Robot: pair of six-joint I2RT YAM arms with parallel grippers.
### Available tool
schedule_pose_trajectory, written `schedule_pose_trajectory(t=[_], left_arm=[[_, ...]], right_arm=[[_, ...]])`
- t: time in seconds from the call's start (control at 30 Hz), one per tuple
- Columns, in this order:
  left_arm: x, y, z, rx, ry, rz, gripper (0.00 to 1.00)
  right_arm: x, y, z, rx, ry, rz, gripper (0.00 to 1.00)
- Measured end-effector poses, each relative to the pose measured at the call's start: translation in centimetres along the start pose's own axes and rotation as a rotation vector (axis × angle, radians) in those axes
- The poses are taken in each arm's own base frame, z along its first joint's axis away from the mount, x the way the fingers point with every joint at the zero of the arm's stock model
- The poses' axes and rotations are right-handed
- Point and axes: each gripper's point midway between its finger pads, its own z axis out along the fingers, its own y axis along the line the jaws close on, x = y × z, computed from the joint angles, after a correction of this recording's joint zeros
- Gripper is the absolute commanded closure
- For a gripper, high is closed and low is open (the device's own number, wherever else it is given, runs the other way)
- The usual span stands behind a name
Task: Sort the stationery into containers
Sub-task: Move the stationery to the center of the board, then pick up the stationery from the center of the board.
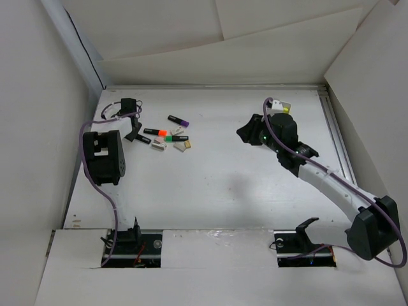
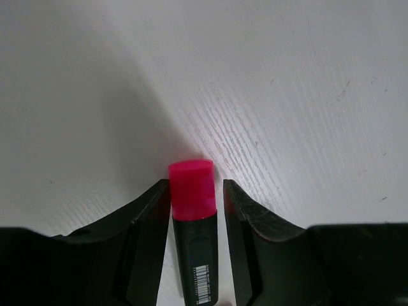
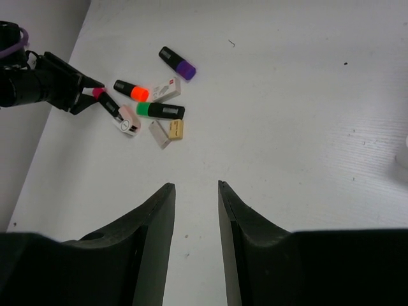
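white table: markers, small pieces clustered far-left

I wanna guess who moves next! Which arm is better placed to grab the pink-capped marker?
Left. The left gripper straddles the pink-capped marker, with a finger on each side. The right gripper is open and empty, far across the table from it.

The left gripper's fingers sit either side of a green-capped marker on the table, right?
No, it's pink-capped, not green-capped: the left wrist view shows the left gripper with its fingers either side of a pink-capped marker on the table.
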Motion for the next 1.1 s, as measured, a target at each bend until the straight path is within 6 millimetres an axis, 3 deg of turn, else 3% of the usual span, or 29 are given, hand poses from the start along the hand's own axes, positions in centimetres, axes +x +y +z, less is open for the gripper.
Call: schedule_pose_trajectory(t=[0.1, 0.27, 0.37, 0.47, 0.6, 0.77, 0.83, 0.93, 1.1], left_arm=[[0.0, 0.0, 0.0, -0.001, 0.002, 0.015, 0.73], [0.0, 0.2, 0.0, -0.002, 0.003, 0.031, 0.98], [0.2, 0.8, -0.4, 0.003, -0.003, 0.029, 0.99], [0.7, 2.6, -1.8, -0.006, 0.004, 0.033, 1.00], [-0.2, 3.5, -5.3, 0.040, -0.021, 0.002, 1.00], [-2.8, 1.5, -12.2, 0.231, -0.126, -0.058, 1.00], [-3.0, 0.7, -14.7, 0.330, -0.139, -0.079, 1.00], [-1.8, 0.7, -17.2, 0.475, -0.128, -0.101, 1.00], [4.0, 1.7, -18.3, 0.642, -0.009, -0.052, 1.00]], right_arm=[[-0.3, 0.0, -0.2, -0.003, -0.007, 0.001, 0.61], [-0.6, 0.2, -0.5, -0.012, -0.016, 0.001, 0.60], [-0.6, 0.3, -0.5, -0.017, -0.014, 0.001, 0.59], [-0.5, 0.5, -0.6, -0.029, -0.008, 0.001, 0.55], [0.0, 1.0, -0.4, -0.058, 0.016, -0.004, 0.49], [2.6, 1.7, 0.5, -0.135, 0.120, -0.020, 0.35], [3.7, 2.3, 0.9, -0.175, 0.169, -0.024, 0.32], [5.3, 3.5, 1.0, -0.249, 0.235, -0.029, 0.27], [6.5, 6.6, 0.2, -0.379, 0.282, -0.047, 0.22]])
